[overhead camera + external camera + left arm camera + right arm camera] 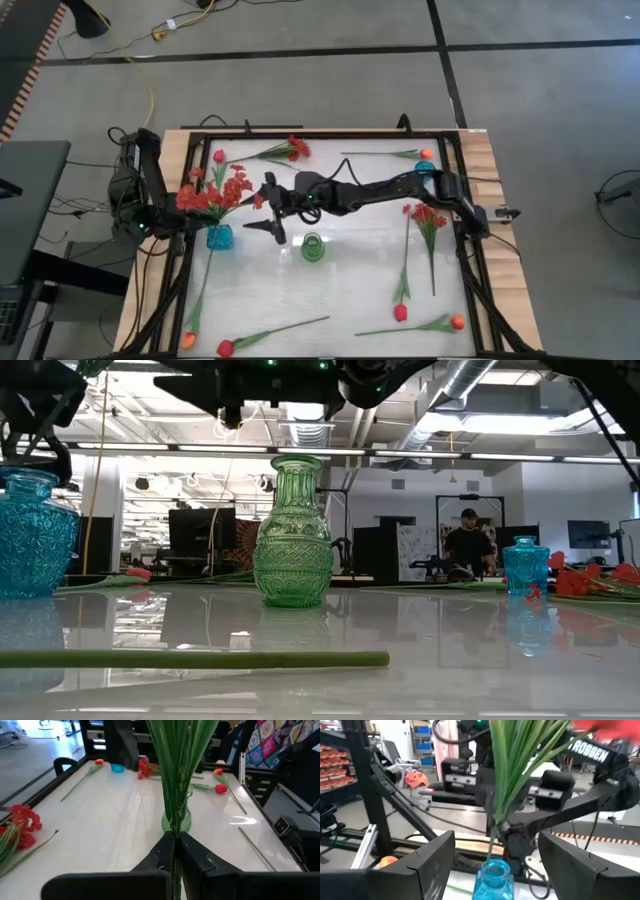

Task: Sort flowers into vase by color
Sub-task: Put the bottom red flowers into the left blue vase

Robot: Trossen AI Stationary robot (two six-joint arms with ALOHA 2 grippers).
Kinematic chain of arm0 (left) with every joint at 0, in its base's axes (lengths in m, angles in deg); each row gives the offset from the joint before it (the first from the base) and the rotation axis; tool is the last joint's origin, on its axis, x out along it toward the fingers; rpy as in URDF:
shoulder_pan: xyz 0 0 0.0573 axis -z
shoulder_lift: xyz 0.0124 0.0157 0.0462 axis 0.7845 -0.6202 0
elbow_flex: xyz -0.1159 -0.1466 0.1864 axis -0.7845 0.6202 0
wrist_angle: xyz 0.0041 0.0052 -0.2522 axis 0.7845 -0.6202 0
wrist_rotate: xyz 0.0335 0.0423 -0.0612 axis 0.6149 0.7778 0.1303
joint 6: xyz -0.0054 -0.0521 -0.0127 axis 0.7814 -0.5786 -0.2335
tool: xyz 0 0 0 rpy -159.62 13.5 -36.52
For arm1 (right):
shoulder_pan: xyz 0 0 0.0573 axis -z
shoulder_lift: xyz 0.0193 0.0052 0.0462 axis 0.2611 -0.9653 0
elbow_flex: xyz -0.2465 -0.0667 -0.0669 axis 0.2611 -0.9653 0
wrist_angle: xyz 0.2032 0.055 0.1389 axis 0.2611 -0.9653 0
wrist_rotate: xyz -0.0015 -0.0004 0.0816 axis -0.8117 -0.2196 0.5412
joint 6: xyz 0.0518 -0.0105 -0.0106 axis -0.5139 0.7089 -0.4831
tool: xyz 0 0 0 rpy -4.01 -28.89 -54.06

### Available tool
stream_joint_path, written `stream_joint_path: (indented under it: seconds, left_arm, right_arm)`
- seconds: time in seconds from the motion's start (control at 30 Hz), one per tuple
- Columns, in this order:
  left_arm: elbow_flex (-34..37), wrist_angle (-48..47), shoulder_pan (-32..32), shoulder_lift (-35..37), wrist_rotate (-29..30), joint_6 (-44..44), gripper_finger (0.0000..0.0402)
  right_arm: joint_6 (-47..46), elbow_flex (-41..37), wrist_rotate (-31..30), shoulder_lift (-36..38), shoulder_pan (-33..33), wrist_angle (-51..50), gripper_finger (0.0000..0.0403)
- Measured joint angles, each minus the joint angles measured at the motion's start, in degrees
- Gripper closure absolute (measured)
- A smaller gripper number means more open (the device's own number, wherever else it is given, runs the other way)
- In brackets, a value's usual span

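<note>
Left pincer (175, 851), clamped on the stems of the red flower spray (215, 193), holds it upright above the blue vase (219, 237) at the tabletop's (330, 290) left side. Right pincer (272, 208), fingers apart, hovers just beside the spray, near the green vase (313, 247).

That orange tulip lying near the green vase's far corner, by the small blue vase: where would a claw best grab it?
Grab the orange tulip by its thin green stem, mid-length, coming straight down from above. It lies flat on the table, and the stem is bare and slim there, while the bloom lies close beside the small blue vase.
</note>
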Motion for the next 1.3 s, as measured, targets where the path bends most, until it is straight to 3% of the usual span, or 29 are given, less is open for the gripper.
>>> stream_joint_path:
  seconds: [0.57, 0.73, 1.1, 1.3]
  left_arm:
    - [0.0, -0.1, 0.0, 0.0, 0.0, -0.2, 0.0401]
    - [0.0, -0.2, 0.0, 0.0, 0.1, -0.4, 0.0401]
    - [0.0, -0.2, 0.0, 0.0, 0.1, -0.4, 0.0401]
    - [0.0, -0.2, 0.0, 0.0, 0.2, -0.4, 0.0401]
  right_arm:
    - [-0.8, 0.2, 0.2, 0.1, -0.8, 5.5, 0.0093]
    - [-0.9, 0.2, -4.1, 0.1, -0.8, 5.8, 0.0096]
    - [-2.5, 0.2, -7.4, 0.1, -0.6, 8.7, 0.0127]
    - [-5.0, 4.8, -6.3, -6.6, -0.6, 9.3, 0.0127]
